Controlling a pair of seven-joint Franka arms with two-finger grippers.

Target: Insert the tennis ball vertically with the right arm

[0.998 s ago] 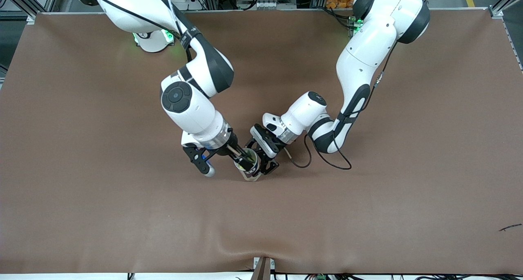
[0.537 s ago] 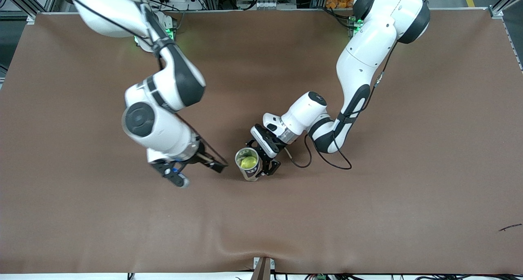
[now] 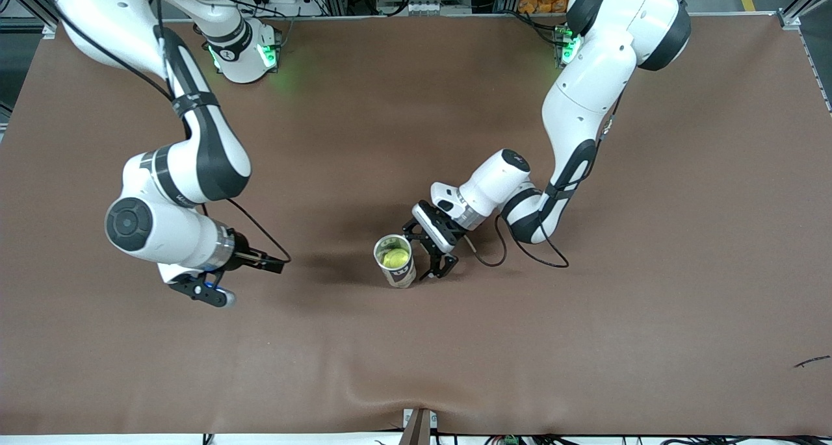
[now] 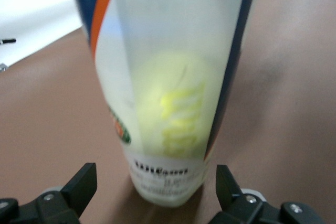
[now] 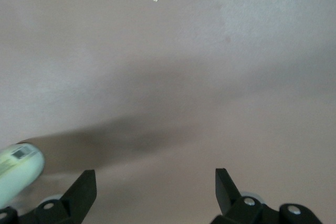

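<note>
1. The ball [image 3: 394, 258] sits inside the can [image 3: 396, 269], which stands upright on the table [image 3: 585, 341] with its mouth open to the top. In the left wrist view the ball [image 4: 176, 106] shows as a yellow blur through the can's clear wall [image 4: 168, 66]; how deep it sits is hard to judge, though it looks low, near the base.

2. The left gripper [image 3: 434, 262] is just beside the can, on the side toward the left arm's end of the table. Its fingers [image 4: 84, 184] are spread wide, with the can's foot between them and, as far as the view tells, touching neither.

3. The right gripper [image 3: 244, 277] hovers over bare table well apart from the can, toward the right arm's end. Its fingers [image 5: 84, 190] are spread and hold nothing.

4. Judged from this, the insertion looks done and the step in hand is clearing away.

5. To do that well, the left gripper should draw straight back from the can with its fingers wide, so neither finger clips the wall and tips it.

6. The right arm should stay high and away from the can's mouth.
</note>
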